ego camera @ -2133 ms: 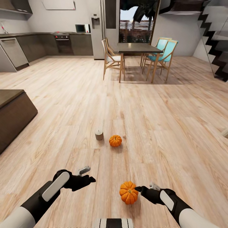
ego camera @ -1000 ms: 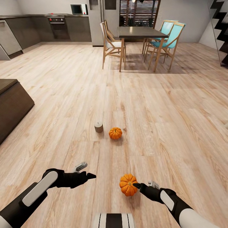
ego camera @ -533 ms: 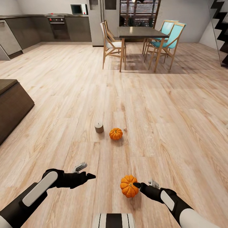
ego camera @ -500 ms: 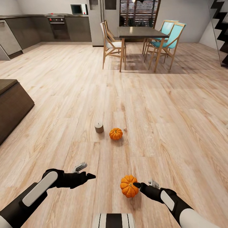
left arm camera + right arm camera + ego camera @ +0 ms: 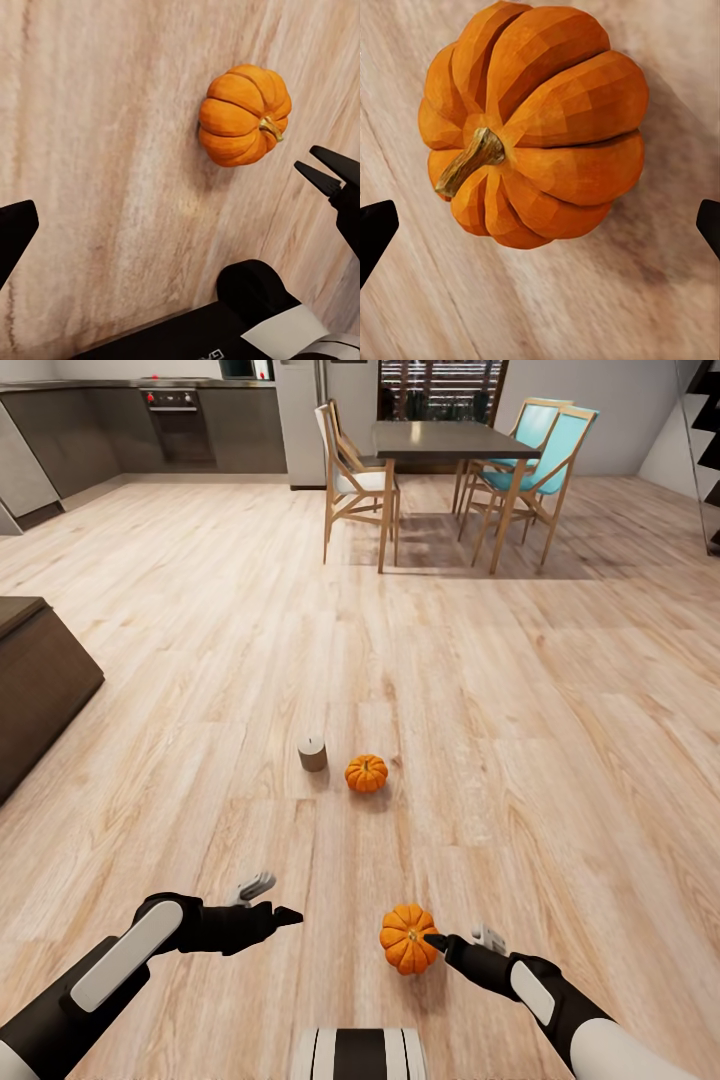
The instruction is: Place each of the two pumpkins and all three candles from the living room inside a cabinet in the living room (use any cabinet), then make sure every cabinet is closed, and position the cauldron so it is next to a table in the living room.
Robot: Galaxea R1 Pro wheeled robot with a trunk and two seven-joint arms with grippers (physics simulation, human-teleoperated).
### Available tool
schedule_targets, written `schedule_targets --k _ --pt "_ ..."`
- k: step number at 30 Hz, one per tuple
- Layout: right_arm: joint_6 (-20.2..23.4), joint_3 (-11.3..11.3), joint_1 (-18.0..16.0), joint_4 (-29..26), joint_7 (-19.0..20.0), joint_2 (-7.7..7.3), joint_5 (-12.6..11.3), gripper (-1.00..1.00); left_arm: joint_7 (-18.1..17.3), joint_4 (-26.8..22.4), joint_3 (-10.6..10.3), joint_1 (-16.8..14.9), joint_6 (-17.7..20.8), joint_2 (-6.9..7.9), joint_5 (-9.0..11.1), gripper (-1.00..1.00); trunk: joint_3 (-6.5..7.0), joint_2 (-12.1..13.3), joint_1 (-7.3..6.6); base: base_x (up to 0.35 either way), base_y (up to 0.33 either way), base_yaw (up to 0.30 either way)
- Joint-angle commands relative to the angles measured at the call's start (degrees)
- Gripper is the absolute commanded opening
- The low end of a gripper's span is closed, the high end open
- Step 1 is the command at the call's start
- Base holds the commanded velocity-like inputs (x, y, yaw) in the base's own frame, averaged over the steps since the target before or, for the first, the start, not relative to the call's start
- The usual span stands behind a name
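Near pumpkin (image 5: 407,938) sits on the wood floor (image 5: 560,740), just off the tips of your right gripper (image 5: 436,940); in the right wrist view the pumpkin (image 5: 534,124) lies centred between the two fingertips, jaws spread wide, nothing gripped yet. So you're lined up for the first grasp, not holding it. Second pumpkin (image 5: 366,772) is further out ahead of that hand, with one candle (image 5: 312,753) standing upright just beside it, not touching as far as I can tell. Your left gripper (image 5: 268,900) hovers spread and empty, well apart from the near pumpkin (image 5: 244,115). Dark brown cabinet (image 5: 35,680) is off beyond your left arm. Judging from this, nothing is stored yet: both pumpkins and this candle are on the floor, and the other candles, closing the cabinets and the cauldron all remain.
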Motion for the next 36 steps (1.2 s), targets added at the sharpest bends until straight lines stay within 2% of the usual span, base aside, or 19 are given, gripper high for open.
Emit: schedule_targets --k 1,9,15,20,23,29,36 --pt "0.16 0.47 -0.02 -0.05 0.0 -0.07 -0.61 1.0 0.52 -0.06 -0.1 -0.04 -0.03 0.04 0.6 1.0 -0.04 -0.02 -0.01 0.0 0.0 0.0" --pt "0.11 0.48 -0.02 -0.05 0.16 -0.08 -0.67 1.0 0.58 -0.07 -0.1 -0.04 -0.01 0.08 0.61 1.0 -1.59 -0.11 0.17 0.0 0.0 0.0" --pt "0.09 0.48 -0.02 -0.05 0.22 -0.09 -0.67 1.0 0.59 -0.07 -0.11 -0.04 -0.04 0.03 0.61 1.0 -1.59 -0.11 0.17 0.0 0.0 0.0" --pt "-0.04 0.48 -0.02 -0.05 0.25 -0.09 -0.69 1.0 0.59 -0.07 -0.13 -0.04 -0.07 0.03 0.61 1.0 -2.7 -0.18 0.3 0.0 0.0 0.0" --pt "-0.16 0.48 -0.02 -0.05 0.64 -0.09 -0.85 1.0 0.6 -0.07 -0.13 -0.04 -0.05 0.03 0.61 1.0 -2.7 -0.18 0.3 0.0 0.0 0.0" --pt "-0.81 0.55 -0.02 0.03 2.73 -0.57 -3.39 1.0 0.6 -0.07 -0.17 -0.04 -0.04 0.03 0.61 1.0 -2.7 -0.18 0.3 0.0 0.0 0.0" --pt "-0.93 0.56 -0.02 0.04 3.13 -1.18 -3.97 1.0 0.6 -0.08 -0.19 -0.04 -0.09 0.03 0.61 1.0 -2.7 -0.18 0.3 0.012 0.009 0.0"
